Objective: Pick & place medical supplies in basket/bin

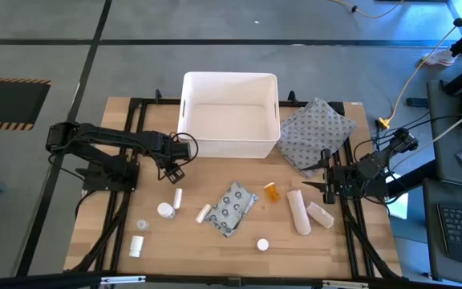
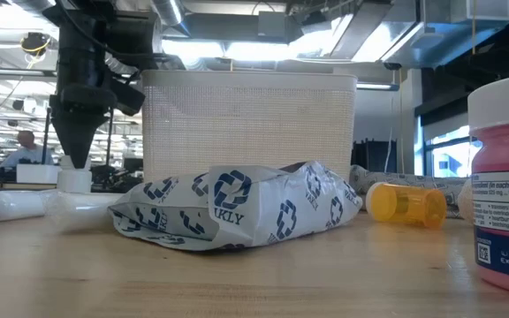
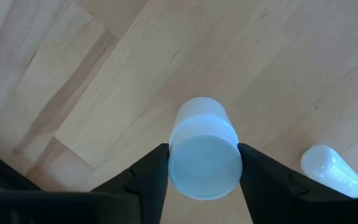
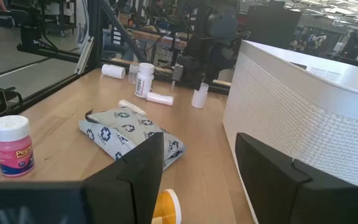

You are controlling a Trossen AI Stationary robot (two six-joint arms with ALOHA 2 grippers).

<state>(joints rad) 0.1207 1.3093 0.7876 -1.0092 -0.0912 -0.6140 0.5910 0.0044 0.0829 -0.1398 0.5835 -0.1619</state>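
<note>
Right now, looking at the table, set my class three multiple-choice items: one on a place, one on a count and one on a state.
1. Where does the orange bottle lie?
A. Between the packet and the rolls
B. On top of the packet
C. Standing on a roll

2. How many cream rolls lie near the right arm?
A. None
B. Four
C. Two

3. What is the left end effector doing?
A. Gripping the packet
B. Its fingers press both sides of an upright white tube
C. Lifting a roll

Key: 1 A, the high view shows it in the gap between them. 2 C, two lie side by side there. 3 B, the left wrist view shows the tube between the fingers.
</note>
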